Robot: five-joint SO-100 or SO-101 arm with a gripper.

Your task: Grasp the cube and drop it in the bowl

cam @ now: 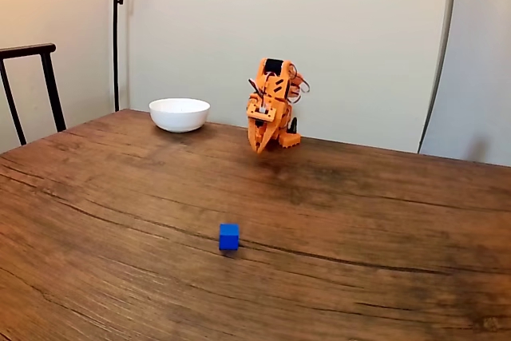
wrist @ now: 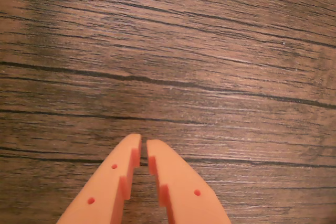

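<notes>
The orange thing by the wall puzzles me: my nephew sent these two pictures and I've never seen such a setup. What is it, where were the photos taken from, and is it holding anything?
It is a small robot arm, folded up at the far side of a wooden table. The fixed view is taken from across the table. The wrist view comes from a camera riding on the arm, looking down past its gripper at bare wood. The two orange fingers are nearly together, and nothing is between them. On the table lie a blue cube, nearer the camera, and a white bowl, to the arm's left in the fixed view.
</notes>
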